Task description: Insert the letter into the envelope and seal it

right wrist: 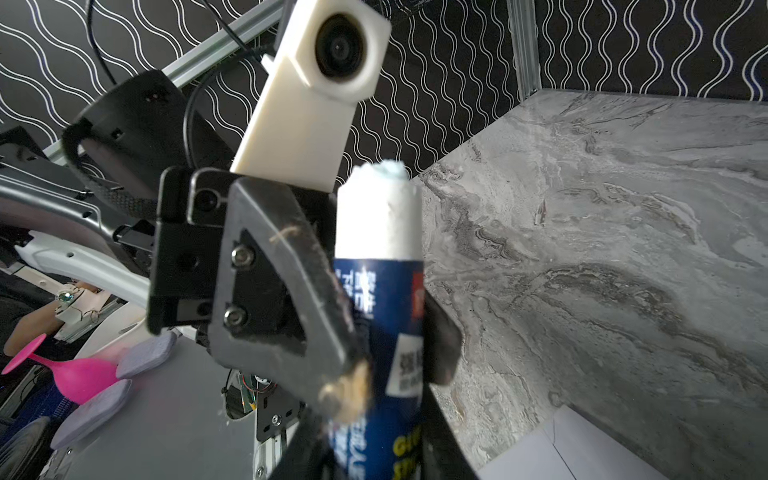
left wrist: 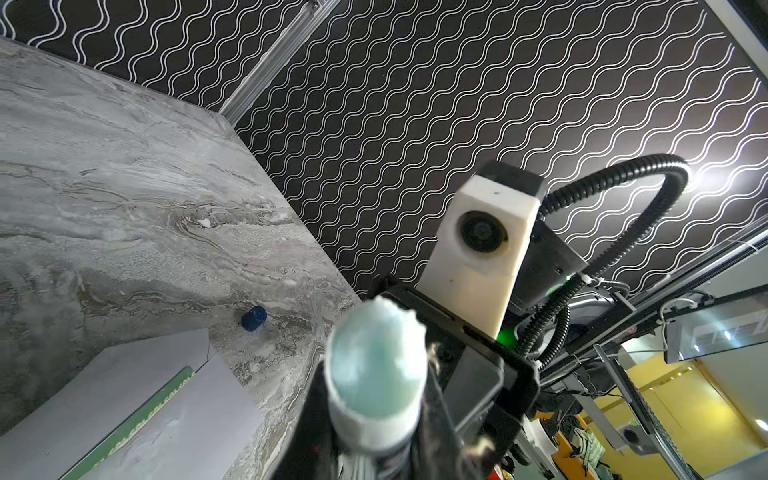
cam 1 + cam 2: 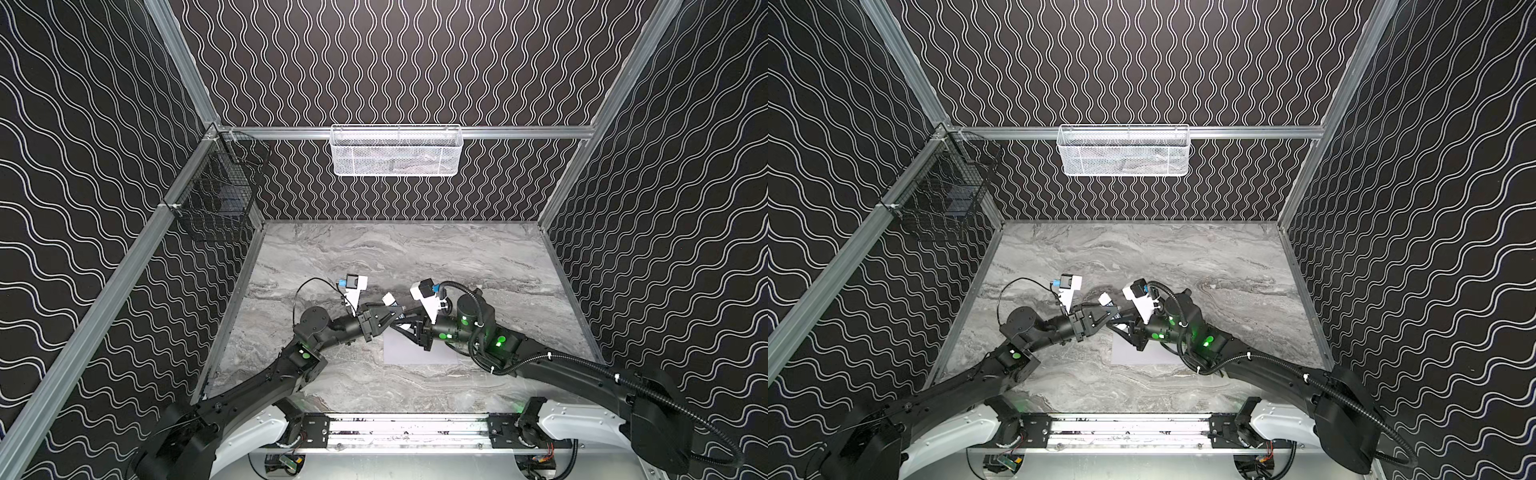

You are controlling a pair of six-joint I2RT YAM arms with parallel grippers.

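Closest to both wrist lenses is one glue stick (image 1: 380, 316), a white tube with a blue printed label and a ragged pale-blue glue tip, uncapped and tilted. One small blue cap (image 2: 253, 318) lies on its side on the table (image 3: 374, 257), just beside the envelope's corner. There is one envelope (image 3: 415, 353), one letter (image 2: 137, 417), two arms and two baskets. Both arms reach in from the near rail with elbows out and wrists turned toward each other, so the grippers meet tip to tip above the envelope's far left corner. The left gripper (image 3: 397, 312) has its black triangular fingers pressed on either side of the stick at the label. The right gripper (image 3: 395, 327) clamps the same stick lower on the tube. The finger pads look scuffed and frayed. The envelope is smooth pale lavender paper lying flat at the table's near middle, partly under the right wrist. The letter sits inside it, with only a strip of green patterned border showing along the opening. The table is grey veined marble. A white fine-mesh basket (image 3: 395, 151) hangs on the back rail, and a black wire-grid basket (image 3: 216, 187) hangs on the left rail.
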